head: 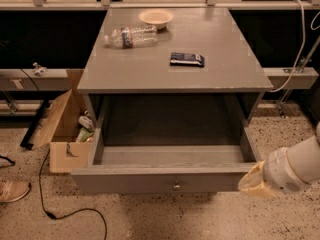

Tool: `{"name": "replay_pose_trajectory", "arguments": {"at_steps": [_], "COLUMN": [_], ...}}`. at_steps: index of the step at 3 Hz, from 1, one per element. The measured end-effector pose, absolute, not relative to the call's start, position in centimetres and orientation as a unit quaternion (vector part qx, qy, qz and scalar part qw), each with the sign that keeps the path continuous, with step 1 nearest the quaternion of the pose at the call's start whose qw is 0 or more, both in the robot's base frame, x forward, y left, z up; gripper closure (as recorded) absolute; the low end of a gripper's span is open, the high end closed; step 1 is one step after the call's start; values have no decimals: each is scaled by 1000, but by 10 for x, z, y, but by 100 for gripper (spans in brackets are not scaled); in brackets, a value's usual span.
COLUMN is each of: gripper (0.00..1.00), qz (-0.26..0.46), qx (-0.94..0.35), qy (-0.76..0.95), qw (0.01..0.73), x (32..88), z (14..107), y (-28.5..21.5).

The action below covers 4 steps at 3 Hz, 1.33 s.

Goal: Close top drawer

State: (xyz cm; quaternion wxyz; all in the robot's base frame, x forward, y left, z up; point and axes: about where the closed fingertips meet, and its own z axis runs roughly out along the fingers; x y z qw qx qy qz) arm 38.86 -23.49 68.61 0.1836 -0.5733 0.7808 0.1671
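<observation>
Hand [250, 183] at top drawer [140, 180] rt corner

Arm [299, 165] low right; end effector [253, 182] pointing left.

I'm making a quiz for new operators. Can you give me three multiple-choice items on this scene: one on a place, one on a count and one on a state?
1. Where is the gripper relative to the top drawer?
A. by its front right corner
B. by its front left corner
C. inside it

2. How many things lie on the cabinet top?
A. one
B. three
C. five

3. The top drawer is:
A. fully shut
B. pulled out
C. taken off

Answers:
1 A: the gripper sits at the right end of the front panel.
2 B: a bowl, a bottle and a dark packet.
3 B: the drawer's bare inside shows in front of the cabinet.
</observation>
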Motion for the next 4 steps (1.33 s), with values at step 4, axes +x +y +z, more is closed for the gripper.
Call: {"name": "replay_pose_trajectory", "arguments": {"at_steps": [4], "gripper": [100], "qz": [138], "qx": [-588], "qy": [747], "qw": [278], "x": [449], "z": [621], "y": [-199]}}
